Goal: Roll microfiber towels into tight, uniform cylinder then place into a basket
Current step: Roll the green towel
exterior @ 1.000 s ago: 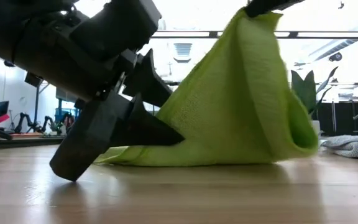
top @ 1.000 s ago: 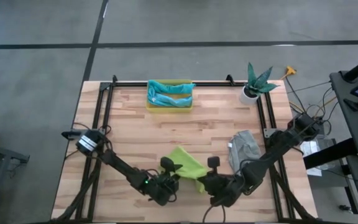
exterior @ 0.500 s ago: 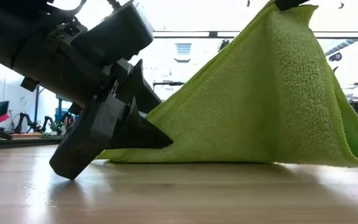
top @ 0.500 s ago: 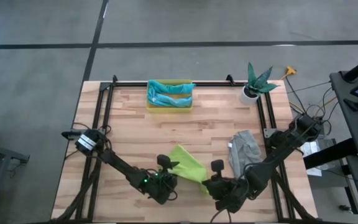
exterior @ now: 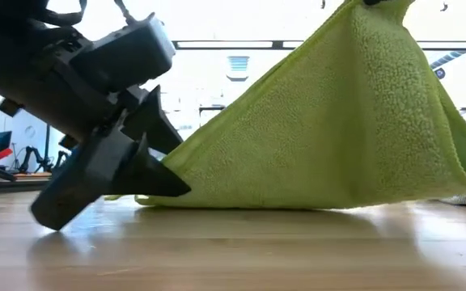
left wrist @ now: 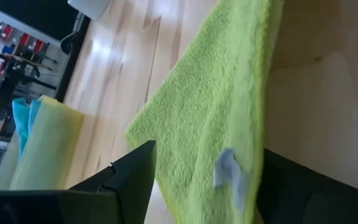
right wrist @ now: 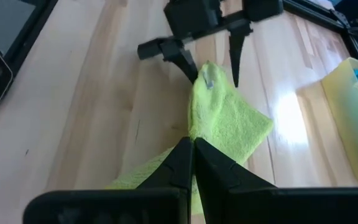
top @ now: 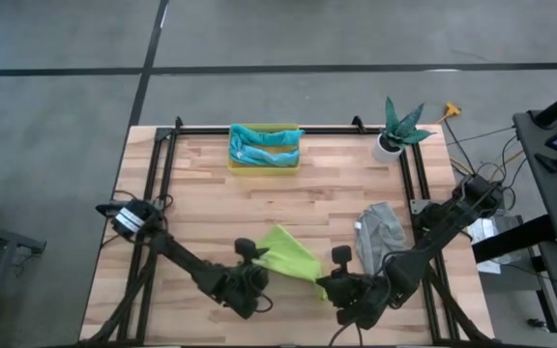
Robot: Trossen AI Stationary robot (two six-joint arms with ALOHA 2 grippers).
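The lime green towel (top: 288, 253) lies near the table's front edge, one corner raised. My right gripper (top: 325, 281) is shut on that raised corner, which reaches the top of the low view (exterior: 370, 12). My left gripper (top: 257, 263) is open. Its two fingers stand on either side of the towel's opposite corner, which bears a grey tag (left wrist: 227, 177) and lies low on the table. The yellow basket (top: 238, 162) at the far edge holds the teal towel and the light blue towel (top: 264, 145). The grey towel (top: 380, 232) lies crumpled at the right. My right gripper pinches a corner of the green towel (right wrist: 199, 127) between its two fingers, coming from above and slanting from the table's right. That corner is lifted high. The cloth slopes down from it, fairly taut, and its lower edge (exterior: 298, 202) rests on the table. Whether my left gripper touches the tagged corner, I cannot tell.
A white plant pot (top: 388, 145) stands at the far right corner. Black frame rails (top: 167, 174) run along the table's left, right and far sides. Bare wood (top: 259, 203) lies between the basket and the green towel.
My left gripper has drawn back toward the table's left, still open, so only the towel's tagged corner stays between its fingers. My right gripper has shifted slightly toward the right with the raised corner. The green towel has spread wider and its slope has straightened.
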